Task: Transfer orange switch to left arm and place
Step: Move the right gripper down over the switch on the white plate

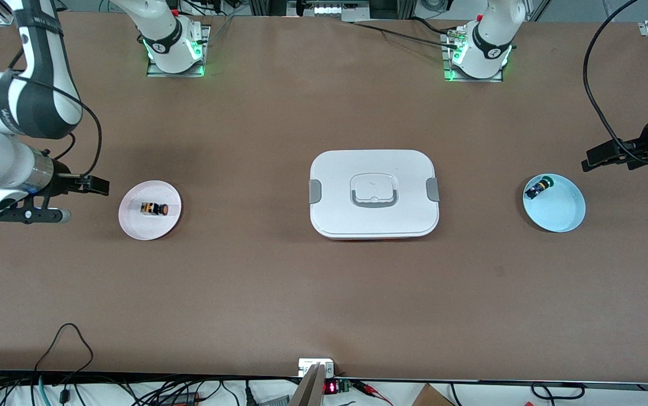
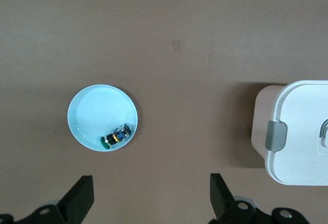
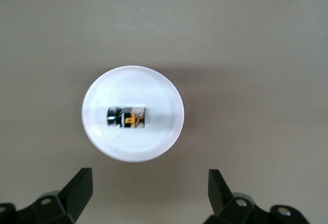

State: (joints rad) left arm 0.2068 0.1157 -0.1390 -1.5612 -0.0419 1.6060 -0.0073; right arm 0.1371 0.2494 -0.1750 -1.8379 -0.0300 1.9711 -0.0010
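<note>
The orange switch (image 1: 154,209) lies on its side on a pink plate (image 1: 132,221) toward the right arm's end of the table. It also shows in the right wrist view (image 3: 126,117), in the middle of the plate (image 3: 154,85). My right gripper (image 1: 90,185) hangs open and empty over the bare table beside that plate; its jaws stand wide apart (image 3: 148,188). The white box (image 1: 374,193) sits at the table's middle. My left gripper (image 1: 597,158) is open and empty (image 2: 152,196) over the table beside a light blue plate.
The light blue plate (image 1: 562,213) toward the left arm's end holds a small green-capped switch (image 1: 539,186); both show in the left wrist view, the plate (image 2: 92,111) and the switch (image 2: 117,136), along with the box's end (image 2: 302,131). Cables hang along the table's near edge.
</note>
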